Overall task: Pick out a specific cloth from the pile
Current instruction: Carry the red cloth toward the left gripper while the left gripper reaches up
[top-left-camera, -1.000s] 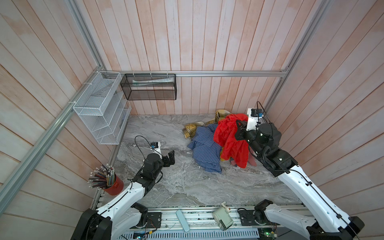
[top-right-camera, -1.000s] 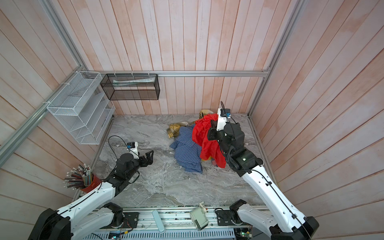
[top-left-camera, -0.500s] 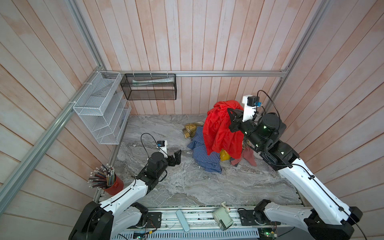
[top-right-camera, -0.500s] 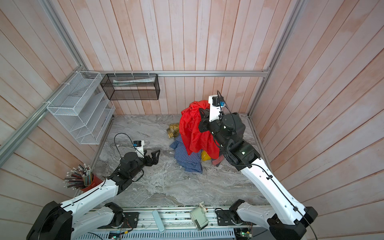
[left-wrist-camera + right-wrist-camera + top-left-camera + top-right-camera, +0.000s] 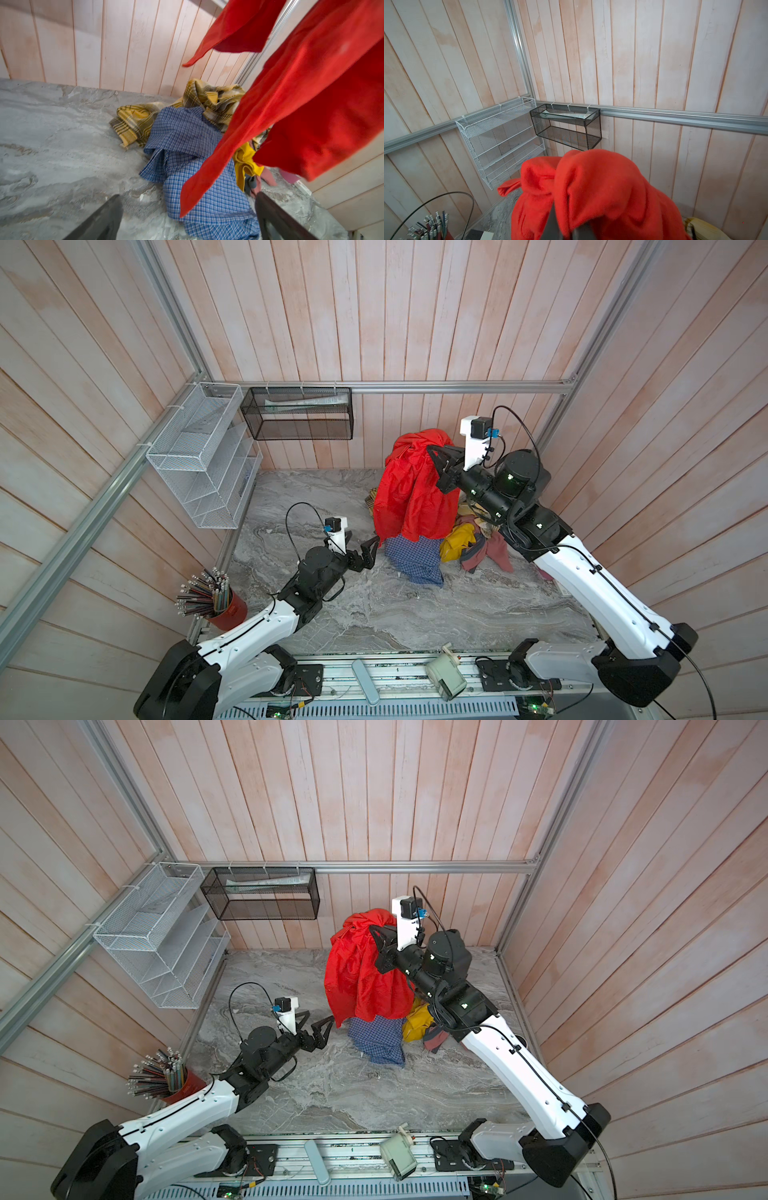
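My red cloth [image 5: 411,493] hangs high over the pile [image 5: 415,562], bunched at its top in my right gripper [image 5: 435,451], whose fingers are closed tight on the fabric. The pile's blue checked shirt [image 5: 187,135] lies directly beneath it on the grey table [image 5: 374,614], near the middle. My left gripper [image 5: 362,542] sits low, just beside the cloth's lower corner, with its fingers [image 5: 104,218] spread wide and holding nothing.

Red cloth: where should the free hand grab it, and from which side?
The red cloth hangs from the shut right hand; its lowest corner dangles free above the blue shirt. The open left hand, beside it, should probably pinch that corner from the left.
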{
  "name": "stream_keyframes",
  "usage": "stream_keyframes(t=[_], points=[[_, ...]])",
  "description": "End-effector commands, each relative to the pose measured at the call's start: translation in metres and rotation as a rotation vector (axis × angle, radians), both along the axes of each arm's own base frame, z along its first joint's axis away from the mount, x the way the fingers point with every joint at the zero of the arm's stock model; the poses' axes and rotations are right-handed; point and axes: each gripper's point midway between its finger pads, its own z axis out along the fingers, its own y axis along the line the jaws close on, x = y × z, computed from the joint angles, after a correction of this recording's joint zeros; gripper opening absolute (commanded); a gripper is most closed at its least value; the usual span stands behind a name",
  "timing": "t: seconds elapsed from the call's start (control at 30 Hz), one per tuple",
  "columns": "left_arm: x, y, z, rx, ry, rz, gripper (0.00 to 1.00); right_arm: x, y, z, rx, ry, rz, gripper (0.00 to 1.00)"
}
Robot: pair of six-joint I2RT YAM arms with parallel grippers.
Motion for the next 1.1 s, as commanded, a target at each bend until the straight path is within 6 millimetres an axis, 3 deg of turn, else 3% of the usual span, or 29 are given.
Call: stream_keyframes(t=[0.0,0.33,0.47,0.63,0.8,0.97,1.07], points=[[0.000,-0.017,0.035,-0.074,-0.085,-0.056,1.00,-0.017,0.014,0.031,0.109,-0.077,0.101,0.00],[-0.001,-0.051,0.057,-0.095,-0.185,-0.157,1.00,-0.029,0.065,0.021,0.150,-0.043,0.232,0.00],[0.014,-0.040,0.062,-0.106,-0.203,-0.048,1.00,-0.043,0.078,0.026,0.161,-0.052,0.267,0.00],[0.026,-0.042,0.069,-0.116,-0.233,-0.014,1.00,-0.048,0.091,0.020,0.193,-0.019,0.329,0.00],[0.040,-0.032,0.084,-0.132,-0.293,0.087,1.00,-0.060,0.110,0.001,0.199,0.033,0.428,0.00],[0.044,-0.018,0.106,-0.156,-0.366,0.160,1.00,-0.061,0.110,-0.022,0.194,0.088,0.426,0.00],[0.044,-0.014,0.116,-0.159,-0.413,0.170,0.86,-0.067,0.111,-0.033,0.185,0.111,0.460,0.00]])
